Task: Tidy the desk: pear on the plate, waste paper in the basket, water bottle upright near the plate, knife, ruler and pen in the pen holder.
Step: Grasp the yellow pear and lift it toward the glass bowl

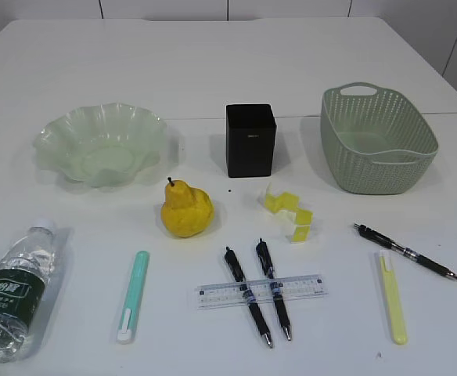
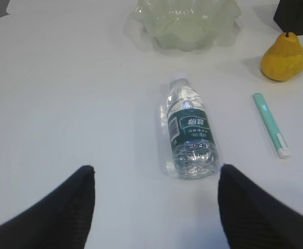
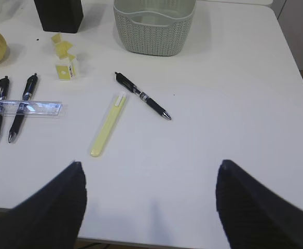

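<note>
Exterior view shows the white table (image 1: 213, 70) with every item loose on it. The pale green plate (image 1: 102, 145) sits toward the far left, the black pen holder (image 1: 250, 139) at the middle and the green basket (image 1: 377, 141) toward the far right. The pear (image 1: 186, 209) stands upright just in front of the holder, apart from the plate. The crumpled yellow waste paper (image 1: 289, 209) lies between the holder and the basket. The water bottle (image 1: 17, 291) lies on its side at the near left corner. A teal knife (image 1: 131, 296) lies beside it. Two black pens (image 1: 260, 291) lie across the clear ruler (image 1: 260, 291) near the front edge. A third pen (image 1: 404, 251) and a yellow knife (image 1: 393, 298) lie toward the near right.

The left gripper (image 2: 154, 207) hangs with fingers spread wide above the bottle, holding nothing. The right gripper (image 3: 149, 202) is likewise wide apart and empty, over the bare near right edge.
</note>
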Robot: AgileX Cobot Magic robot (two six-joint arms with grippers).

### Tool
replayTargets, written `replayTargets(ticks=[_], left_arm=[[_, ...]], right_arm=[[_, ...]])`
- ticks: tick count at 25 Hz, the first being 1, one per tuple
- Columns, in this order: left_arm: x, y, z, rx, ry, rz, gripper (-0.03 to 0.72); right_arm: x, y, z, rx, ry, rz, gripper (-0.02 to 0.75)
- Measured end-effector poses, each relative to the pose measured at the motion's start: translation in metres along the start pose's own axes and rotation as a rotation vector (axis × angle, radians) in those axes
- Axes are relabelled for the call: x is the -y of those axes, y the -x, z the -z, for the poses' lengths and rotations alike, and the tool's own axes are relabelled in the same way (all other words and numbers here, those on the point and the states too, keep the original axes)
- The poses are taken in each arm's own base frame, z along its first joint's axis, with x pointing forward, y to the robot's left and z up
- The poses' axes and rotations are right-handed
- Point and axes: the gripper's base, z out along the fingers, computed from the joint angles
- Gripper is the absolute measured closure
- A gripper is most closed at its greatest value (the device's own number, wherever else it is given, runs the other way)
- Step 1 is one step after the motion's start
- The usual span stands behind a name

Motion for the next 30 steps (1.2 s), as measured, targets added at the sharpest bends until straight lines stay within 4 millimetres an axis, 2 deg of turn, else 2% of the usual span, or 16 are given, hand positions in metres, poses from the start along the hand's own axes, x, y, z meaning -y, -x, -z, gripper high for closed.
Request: replayTargets(ticks=[30], left_arm=[[-0.0002,0.0000,0.0001,0.000,-0.017,-0.009,0.169]], right_arm=[[0.0000,0.0000,0.0000,0.000,0.000,0.000,0.159]])
